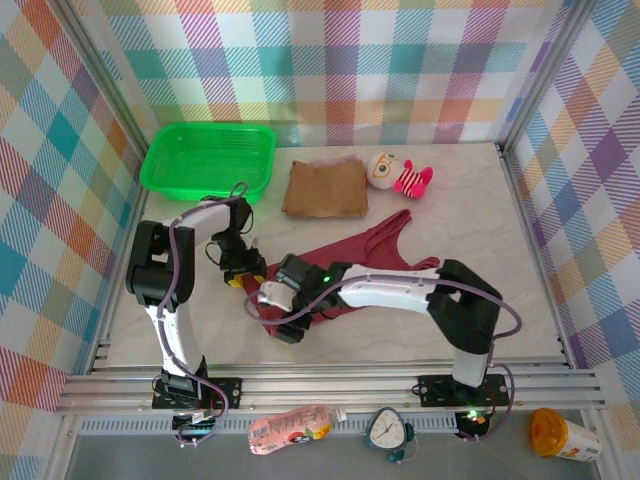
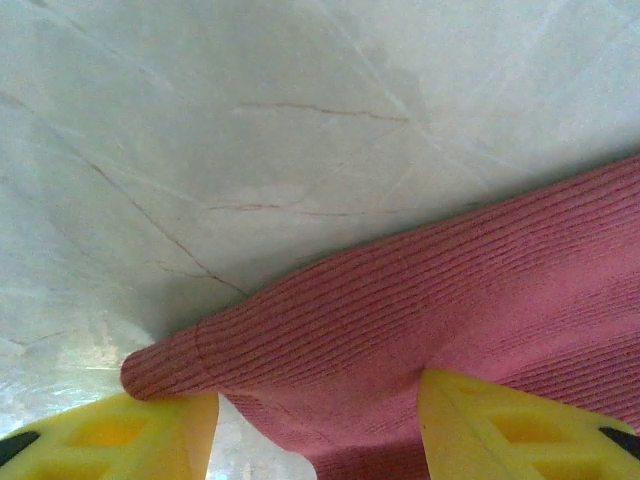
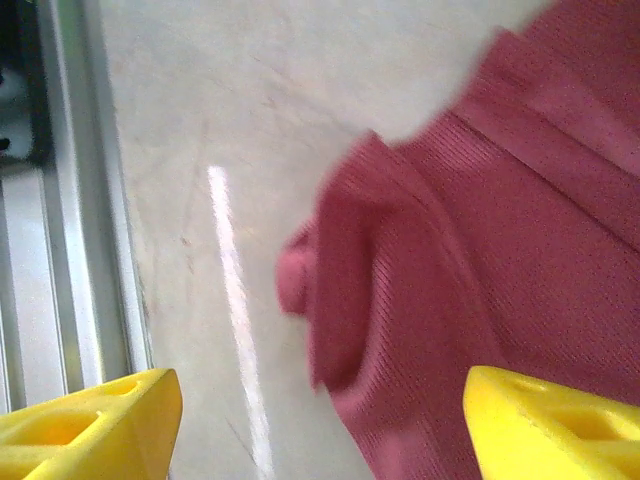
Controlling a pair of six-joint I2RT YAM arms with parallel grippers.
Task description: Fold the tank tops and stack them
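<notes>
A dark maroon-red tank top (image 1: 385, 250) lies spread and rumpled across the middle of the table. A tan-brown tank top (image 1: 323, 188) sits folded behind it. My left gripper (image 1: 243, 268) hangs over the maroon top's near-left edge. In the left wrist view its jaws (image 2: 318, 430) stand open, with a rounded fold of the ribbed cloth (image 2: 450, 290) sagging between the yellow fingers (image 2: 160, 430). My right gripper (image 1: 272, 300) is just in front, low over the table. In the right wrist view it is open (image 3: 320, 420), with a bunched corner of the maroon cloth (image 3: 500, 220) reaching under the right finger (image 3: 550, 420).
A green basket (image 1: 208, 160) stands at the back left. A pink-and-white striped plush toy (image 1: 400, 175) lies right of the tan top. The aluminium rail (image 3: 80, 200) of the table's front edge runs close to my right gripper. Checked walls enclose the table.
</notes>
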